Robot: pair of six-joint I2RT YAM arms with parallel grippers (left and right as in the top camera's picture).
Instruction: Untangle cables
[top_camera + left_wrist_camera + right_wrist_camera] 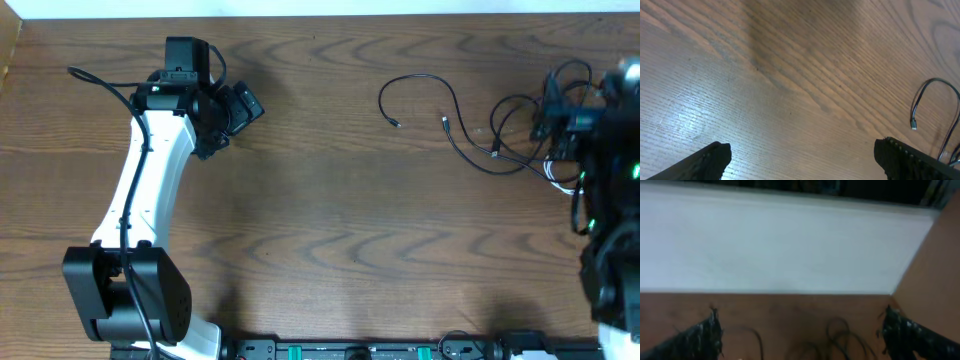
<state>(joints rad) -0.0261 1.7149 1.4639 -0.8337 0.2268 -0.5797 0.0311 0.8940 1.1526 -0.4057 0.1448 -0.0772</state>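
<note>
Cables (pixel 447 125) on the right side of the table: black tangle, with one loose loop trailing left (pixel 936 80). They lie flat on the brown wood-grain table (pixel 330 240). Right gripper (pixel 800 335) is over the tangle, jaws wide apart, empty. Left gripper (pixel 802 157) is well apart from the cables, jaws spread, empty. White wall (pixel 780 245) past the table edge.

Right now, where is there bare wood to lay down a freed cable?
Bare wood spans the middle of the brown wooden table, between the white left arm and the thin black cables. Crowded: far right, where cables bunch up by the black right arm.
</note>
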